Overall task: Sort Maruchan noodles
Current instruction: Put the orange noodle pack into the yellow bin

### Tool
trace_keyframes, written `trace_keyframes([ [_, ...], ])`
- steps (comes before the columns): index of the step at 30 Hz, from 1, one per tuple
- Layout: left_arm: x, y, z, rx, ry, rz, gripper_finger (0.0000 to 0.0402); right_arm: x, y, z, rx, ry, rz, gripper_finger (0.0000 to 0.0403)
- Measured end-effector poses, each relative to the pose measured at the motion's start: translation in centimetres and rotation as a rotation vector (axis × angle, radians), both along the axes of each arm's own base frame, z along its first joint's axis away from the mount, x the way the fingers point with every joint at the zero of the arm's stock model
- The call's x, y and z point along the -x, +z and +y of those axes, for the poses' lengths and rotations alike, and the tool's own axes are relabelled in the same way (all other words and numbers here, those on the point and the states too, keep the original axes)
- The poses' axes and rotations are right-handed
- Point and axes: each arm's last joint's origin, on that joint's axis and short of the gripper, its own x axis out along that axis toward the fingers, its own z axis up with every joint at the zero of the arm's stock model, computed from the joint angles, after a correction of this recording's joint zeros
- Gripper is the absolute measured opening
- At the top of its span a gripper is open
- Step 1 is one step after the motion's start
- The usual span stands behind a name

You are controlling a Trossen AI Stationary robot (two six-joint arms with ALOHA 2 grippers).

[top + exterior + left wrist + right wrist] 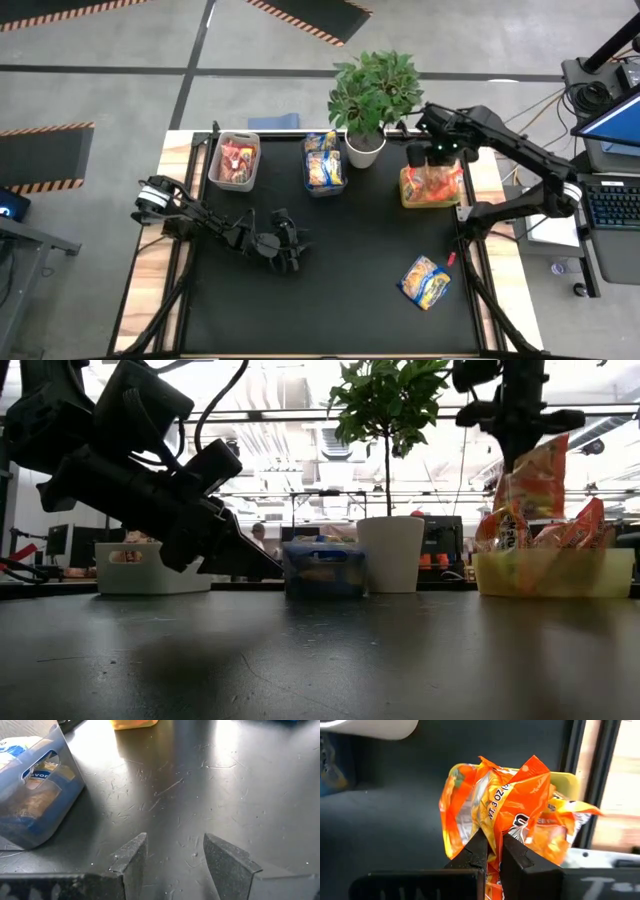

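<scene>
Orange packet (505, 805), pinched by the right claw (492, 847) above the yellow bin (430, 190) at upper right, could slip and land outside; the left claw (172, 852) waits apart.

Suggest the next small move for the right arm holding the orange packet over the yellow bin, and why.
Probably open the right end effector to drop the orange packet. It is pinched shut on that packet directly above the yellow bin, which already holds similar orange packets. The left end effector waits open over bare table.
</scene>
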Motion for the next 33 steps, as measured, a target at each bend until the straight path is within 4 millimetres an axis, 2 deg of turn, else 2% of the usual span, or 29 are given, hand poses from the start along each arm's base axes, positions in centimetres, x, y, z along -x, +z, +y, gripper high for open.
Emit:
trace_keyframes([
  [16,0.0,0.0,-0.1,0.001,-0.003,0.001,0.0178,-1.0,-5.7,-0.7,-0.024,-0.029,-0.005,0.0017],
  [26,0.0,0.0,-0.1,0.002,-0.003,-0.004,0.0178,-1.0,-6.7,-1.1,0.075,0.002,0.045,0.0017],
  [33,0.0,0.1,-0.1,0.003,-0.003,-0.008,0.0178,-1.5,-7.6,-1.5,0.128,0.009,0.007,0.0017],
])
